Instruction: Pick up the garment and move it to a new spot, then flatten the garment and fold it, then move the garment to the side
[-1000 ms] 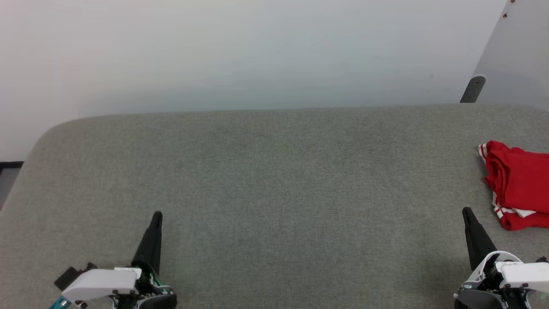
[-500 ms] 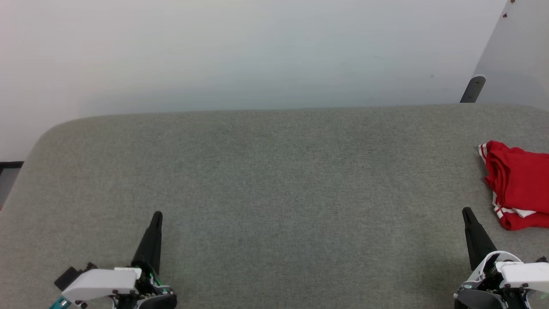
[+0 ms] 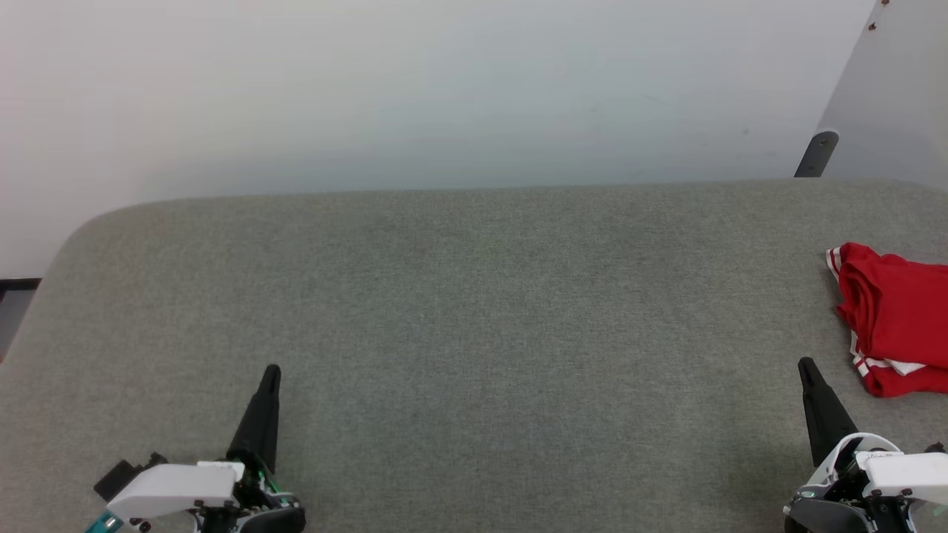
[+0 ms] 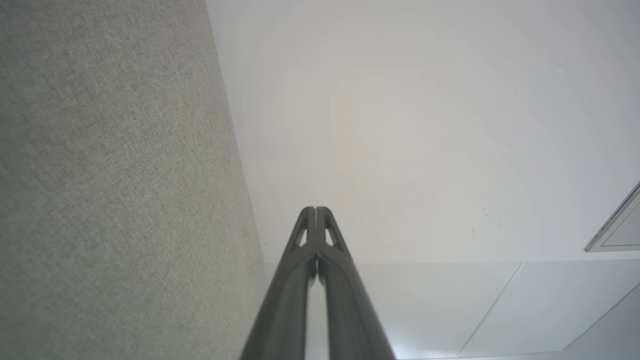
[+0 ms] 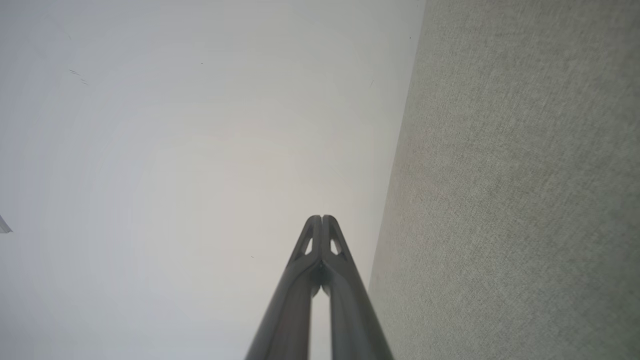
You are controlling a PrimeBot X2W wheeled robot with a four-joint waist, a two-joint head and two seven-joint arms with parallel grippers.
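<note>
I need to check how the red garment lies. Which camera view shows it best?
The head view: the garment lies folded at the right edge of the grey surface, partly cut by the frame. The wrist views look along the shut left gripper and right gripper at grey surface and pale wall.

— How does the left gripper (image 4: 316,212) look?
— Its two dark fingers (image 4: 292,300) are pressed together, holding nothing, pointing at a white wall (image 4: 425,125). A grey fabric surface (image 4: 110,175) runs along the left.

The soft jersey garment (image 3: 892,314) is red (white stripes on its trim), the cloth-covered table (image 3: 474,296) flecked grey-green, the wall (image 3: 415,89) off-white, the left gripper (image 3: 271,372) and right gripper (image 3: 804,364) black-fingered, white-cased.
</note>
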